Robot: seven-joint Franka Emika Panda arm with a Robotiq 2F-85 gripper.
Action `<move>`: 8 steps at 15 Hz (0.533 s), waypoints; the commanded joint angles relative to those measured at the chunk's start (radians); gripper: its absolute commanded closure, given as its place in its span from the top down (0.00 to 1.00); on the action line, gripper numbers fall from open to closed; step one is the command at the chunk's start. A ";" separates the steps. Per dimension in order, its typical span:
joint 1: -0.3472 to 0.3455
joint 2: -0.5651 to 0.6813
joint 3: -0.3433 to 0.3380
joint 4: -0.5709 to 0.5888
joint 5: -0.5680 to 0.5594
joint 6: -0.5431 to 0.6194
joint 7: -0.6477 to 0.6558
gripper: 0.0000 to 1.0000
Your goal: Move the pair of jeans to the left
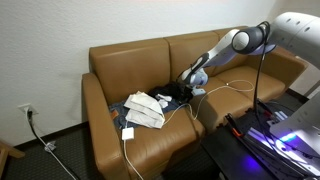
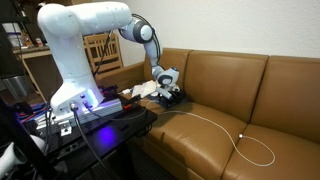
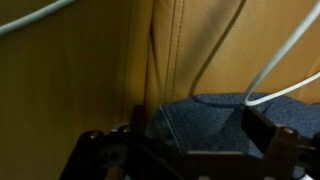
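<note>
The pincer [image 3: 208,125] hangs open and empty. A thin white cable [image 3: 283,55] loops across the sofa [image 1: 130,62] just past it, and a crumpled white cloth [image 1: 146,108] lies nearby. The pair of jeans [image 3: 215,105] lies on the seat beside a seam, right beneath the spread fingers, dark bunched denim against smooth tan leather.

Brown leather sofa [image 2: 262,90]. White arm [image 2: 95,30] extended over its far end; hand [image 2: 168,88] sat low at the pair of jeans [image 2: 176,98], white cloth [image 2: 140,91] beside them. Thin white cable [image 2: 215,125] lay across the seat cushions.
</note>
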 commanded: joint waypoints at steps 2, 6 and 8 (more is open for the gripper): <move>-0.047 0.000 0.034 0.004 -0.077 0.007 0.041 1.00; -0.073 -0.001 0.068 0.003 0.013 -0.011 -0.055 1.00; -0.050 -0.001 0.047 0.006 0.067 -0.047 -0.079 1.00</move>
